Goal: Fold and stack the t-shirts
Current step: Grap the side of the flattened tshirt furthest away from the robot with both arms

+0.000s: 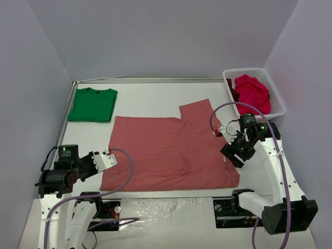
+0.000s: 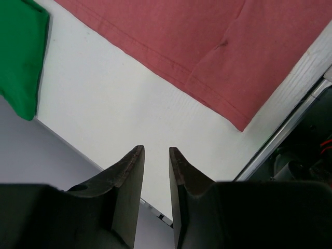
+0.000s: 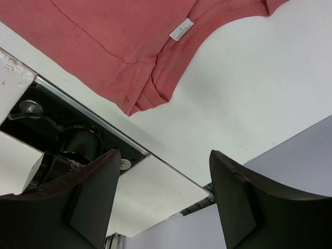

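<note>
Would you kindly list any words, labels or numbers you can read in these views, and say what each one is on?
No text can be read in any view.
White neck tag on the pink t-shirt: it carries a tiny mark, too small to read.

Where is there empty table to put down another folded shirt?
Bare table runs along the far edge, between the green shirt and the basket, behind the pink shirt. Another bare patch lies left of the pink shirt, nearer than the green one. The middle is covered by the pink shirt, and the right hand crowds its right side.
</note>
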You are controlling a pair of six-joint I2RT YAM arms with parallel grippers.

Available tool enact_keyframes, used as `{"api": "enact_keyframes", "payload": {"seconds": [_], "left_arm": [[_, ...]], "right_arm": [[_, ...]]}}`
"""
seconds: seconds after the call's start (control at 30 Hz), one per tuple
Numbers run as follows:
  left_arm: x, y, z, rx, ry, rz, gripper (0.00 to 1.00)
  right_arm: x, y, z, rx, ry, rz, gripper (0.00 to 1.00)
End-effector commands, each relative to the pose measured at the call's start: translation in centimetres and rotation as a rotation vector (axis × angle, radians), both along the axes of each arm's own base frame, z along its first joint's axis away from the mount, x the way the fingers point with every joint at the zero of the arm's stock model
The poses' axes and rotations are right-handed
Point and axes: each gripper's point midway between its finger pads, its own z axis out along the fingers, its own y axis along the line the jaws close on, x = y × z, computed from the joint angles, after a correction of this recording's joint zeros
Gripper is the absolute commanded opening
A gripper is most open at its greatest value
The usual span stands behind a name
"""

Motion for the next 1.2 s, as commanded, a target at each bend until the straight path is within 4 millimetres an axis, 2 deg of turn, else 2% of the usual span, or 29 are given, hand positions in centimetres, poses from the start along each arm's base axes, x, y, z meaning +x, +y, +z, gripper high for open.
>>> {"api": "enact_keyframes", "payload": {"seconds": [0.0,0.1,0.2,0.23,0.27,0.3,0.33,0.37,0.4,0.43,0.47,0.5,0.53,0.57,0.6,0.63,0.7,0.73,0.77,0.8,0.83,0.87,0.93,0.97,1.0,1.03,1.07,1.13,1.17], "left_arm": [[-0.2,-0.6,0.5,-0.023,0.012,-0.039,0.25],[0.8,-0.4,0.3,-0.026,0.008,-0.007,0.25],[3.2,0.0,0.5,-0.055,-0.003,0.082,0.25],[4.4,0.0,0.9,-0.081,-0.023,0.124,0.25],[5.3,0.0,0.5,-0.094,0.004,0.15,0.25],[7.0,0.0,1.3,-0.113,-0.033,0.172,0.25],[7.8,-0.1,1.5,-0.153,-0.026,0.229,0.26],[9.1,-0.3,0.9,-0.171,0.011,0.25,0.26],[10.7,-0.5,2.1,-0.202,-0.019,0.263,0.27],[11.4,-0.9,2.2,-0.242,0.002,0.285,0.27],[12.6,-1.3,1.3,-0.263,0.06,0.294,0.28],[13.8,-1.9,1.3,-0.301,0.071,0.294,0.29],[15.1,-2.2,2.4,-0.34,0.069,0.313,0.3],[16.4,-2.5,1.0,-0.356,0.14,0.328,0.3],[17.4,-3.0,1.0,-0.395,0.168,0.334,0.32],[19.2,-3.3,0.6,-0.436,0.223,0.379,0.32],[20.9,-3.7,0.5,-0.503,0.274,0.423,0.33],[22.3,-4.4,0.2,-0.571,0.33,0.435,0.35],[23.0,-4.8,0.1,-0.597,0.348,0.426,0.36],[23.7,-5.2,-0.1,-0.613,0.365,0.413,0.37],[24.5,-5.3,-0.3,-0.614,0.365,0.397,0.39],[26.2,-5.1,-0.8,-0.609,0.355,0.399,0.4],[27.6,-4.8,-1.5,-0.6,0.351,0.395,0.4],[29.2,-4.7,-2.0,-0.593,0.352,0.385,0.4],[29.3,-4.8,-2.6,-0.589,0.38,0.377,0.4],[29.9,-4.8,-4.2,-0.589,0.421,0.381,0.4],[30.9,-4.8,-3.6,-0.6,0.408,0.369,0.4],[31.7,-4.8,-5.2,-0.596,0.44,0.375,0.4],[32.6,-4.5,-5.2,-0.591,0.415,0.375,0.4]], "right_arm": [[-0.9,-0.7,0.8,-0.032,0.019,0.016,0.65],[-0.2,-0.8,0.8,-0.035,0.012,0.021,0.66],[2.1,-0.5,1.5,-0.027,-0.064,0.003,0.66],[3.6,-0.3,1.8,-0.019,-0.112,-0.01,0.66],[4.9,-0.2,2.6,-0.01,-0.156,-0.024,0.66],[6.0,0.0,2.6,-0.002,-0.166,-0.033,0.66],[7.5,0.3,2.9,0.016,-0.2,-0.053,0.66],[9.1,0.9,4.0,0.044,-0.246,-0.063,0.66],[10.2,1.2,4.4,0.063,-0.263,-0.078,0.66],[11.9,1.7,4.0,0.087,-0.262,-0.102,0.66],[13.6,2.2,5.2,0.113,-0.3,-0.11,0.66],[14.7,2.9,5.3,0.156,-0.301,-0.116,0.66],[16.0,3.5,4.2,0.176,-0.26,-0.121,0.66],[16.7,4.0,4.0,0.204,-0.244,-0.132,0.66],[18.5,4.8,3.5,0.237,-0.219,-0.134,0.65],[19.3,5.1,3.2,0.25,-0.202,-0.143,0.64],[20.7,5.6,2.4,0.273,-0.173,-0.163,0.62],[21.7,5.9,1.4,0.279,-0.139,-0.163,0.59],[22.0,6.0,0.9,0.282,-0.119,-0.164,0.59],[22.4,6.1,-0.8,0.275,-0.069,-0.169,0.58],[22.8,6.2,-0.9,0.276,-0.057,-0.163,0.57],[22.9,6.2,-2.2,0.273,-0.019,-0.159,0.56],[23.2,6.3,-2.6,0.272,-0.003,-0.156,0.56],[23.2,6.3,-2.9,0.272,0.007,-0.154,0.56],[23.3,6.3,-3.5,0.267,0.023,-0.154,0.56],[23.3,6.2,-3.6,0.264,0.026,-0.15,0.56],[23.3,6.2,-3.9,0.262,0.036,-0.149,0.56],[23.1,6.2,-4.4,0.26,0.055,-0.145,0.56],[23.1,6.2,-4.6,0.261,0.062,-0.143,0.56]]}}
